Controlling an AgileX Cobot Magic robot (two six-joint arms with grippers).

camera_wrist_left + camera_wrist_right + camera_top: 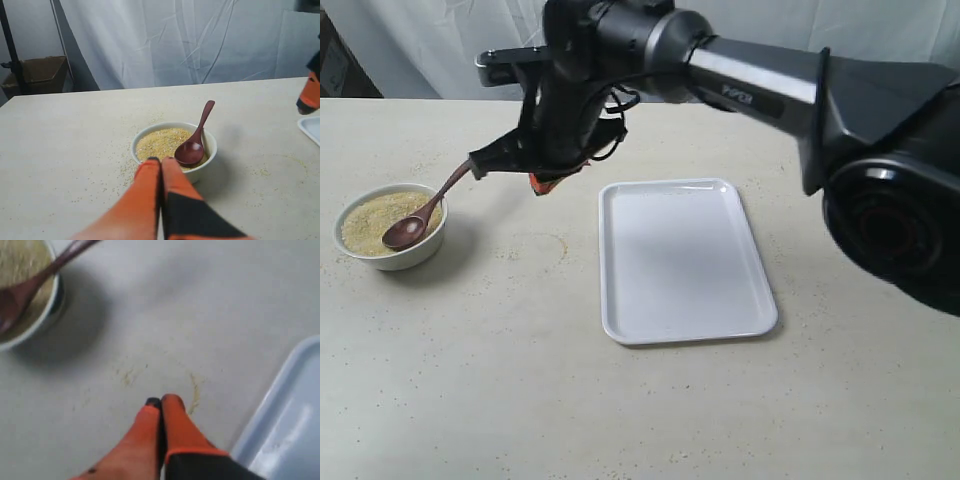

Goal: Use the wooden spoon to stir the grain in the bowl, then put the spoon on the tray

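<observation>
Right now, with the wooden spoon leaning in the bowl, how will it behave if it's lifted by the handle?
Probably stiff: the wooden spoon holds its slim handle up with no sag. Likely light, since it leans on the rim of the bowl without tipping it. The smooth-looking handle might pivot in a grip, and lifting could flick grain out.

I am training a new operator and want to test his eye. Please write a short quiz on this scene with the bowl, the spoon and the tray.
1. Where does the oval end of the wooden spoon rest?
2. The right gripper is: A) open; B) shut on the spoon; C) shut, holding nothing.
3. True or false: the tray lies on the table, apart from the bowl.
Key: 1. In the bowl, on the grain. 2. C. 3. True.
</observation>
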